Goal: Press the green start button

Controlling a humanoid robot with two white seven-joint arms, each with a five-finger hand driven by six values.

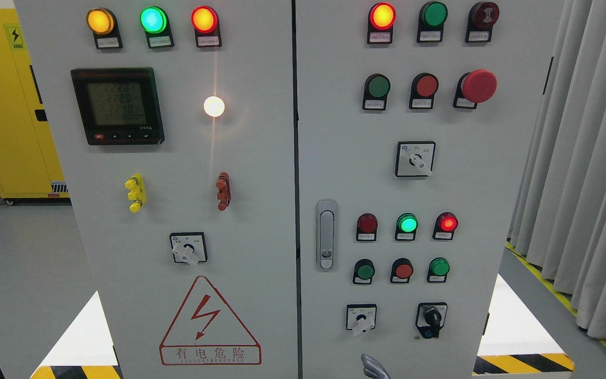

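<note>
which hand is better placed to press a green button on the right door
Probably the right: the only hand showing pokes up at the bottom edge right of the middle, below the right door's green button. Its arm is hidden, so the side is uncertain.

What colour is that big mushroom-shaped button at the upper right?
The mushroom-shaped button is red, clearest in the head view.

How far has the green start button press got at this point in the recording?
Nothing looks pressed yet. Only grey fingertips of a hand show at the bottom edge of the right grey cabinet door, touching no control. Which arm it belongs to cannot be told. Reaching up to a round green push button and pressing remains.
</note>
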